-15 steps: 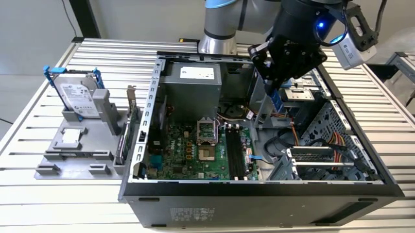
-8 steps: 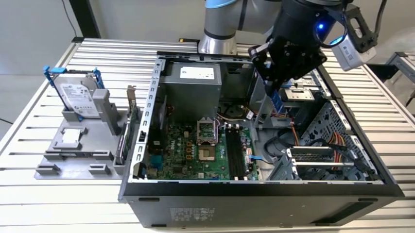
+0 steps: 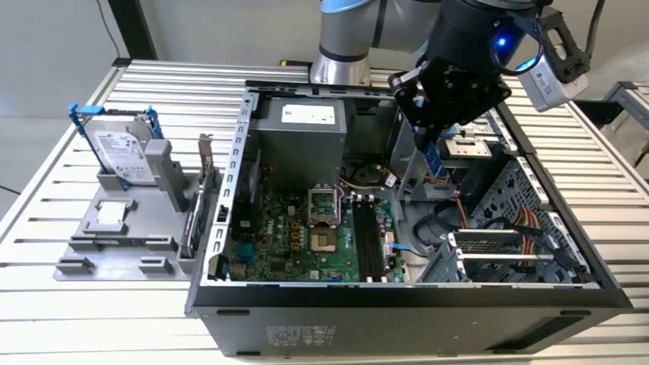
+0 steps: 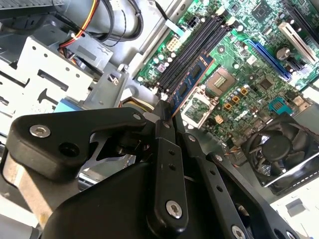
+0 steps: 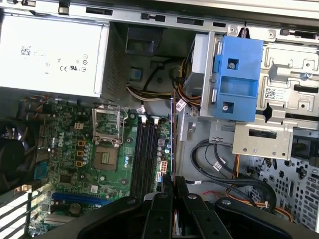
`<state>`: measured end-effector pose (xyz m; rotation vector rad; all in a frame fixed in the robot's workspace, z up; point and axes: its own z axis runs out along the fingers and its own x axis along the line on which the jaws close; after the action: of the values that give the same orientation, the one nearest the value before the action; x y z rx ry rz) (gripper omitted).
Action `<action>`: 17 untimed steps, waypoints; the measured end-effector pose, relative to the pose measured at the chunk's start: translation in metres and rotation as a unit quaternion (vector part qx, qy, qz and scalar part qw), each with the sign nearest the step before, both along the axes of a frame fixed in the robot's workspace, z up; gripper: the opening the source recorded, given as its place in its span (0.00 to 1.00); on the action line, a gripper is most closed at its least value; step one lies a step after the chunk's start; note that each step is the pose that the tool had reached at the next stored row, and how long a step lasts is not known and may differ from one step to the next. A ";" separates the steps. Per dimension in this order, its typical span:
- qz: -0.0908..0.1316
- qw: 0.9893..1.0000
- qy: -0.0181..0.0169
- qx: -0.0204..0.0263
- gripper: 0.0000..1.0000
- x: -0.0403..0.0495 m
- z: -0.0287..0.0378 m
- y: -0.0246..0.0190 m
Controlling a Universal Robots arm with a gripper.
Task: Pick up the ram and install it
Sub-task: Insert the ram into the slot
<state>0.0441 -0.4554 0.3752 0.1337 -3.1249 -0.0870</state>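
Observation:
My gripper (image 3: 434, 135) hangs over the middle part of the open computer case (image 3: 406, 300), shut on the ram (image 3: 432, 158). The ram is a thin bluish-green stick that points down from the fingertips, above the board and apart from it. In the second wrist view the ram (image 4: 192, 78) juts out from the black fingers (image 4: 164, 124) towards the black memory slots (image 4: 192, 47). In the first wrist view the ram (image 5: 172, 134) shows edge-on, just beside the memory slots (image 5: 145, 149). The same slots (image 3: 367, 239) lie near the right edge of the motherboard.
A silver hard drive with blue rails (image 3: 120, 148) stands on a grey fixture (image 3: 121, 243) at the exterior view's left, next to an upright card (image 3: 203, 194). Inside the case are the power supply (image 3: 299, 129), a drive cage (image 3: 507, 243), loose cables (image 5: 219, 159) and a fan (image 4: 276, 149).

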 end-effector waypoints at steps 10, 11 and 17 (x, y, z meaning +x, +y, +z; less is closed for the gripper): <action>-0.012 1.000 0.000 0.000 0.00 0.0001 -0.0012 -0.0025; -0.015 1.000 0.000 0.000 0.00 0.0001 -0.0014 -0.0030; -0.036 0.999 0.001 0.000 0.00 0.0002 -0.0045 -0.0050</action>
<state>0.0443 -0.4604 0.3706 0.0205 -3.1284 -0.0880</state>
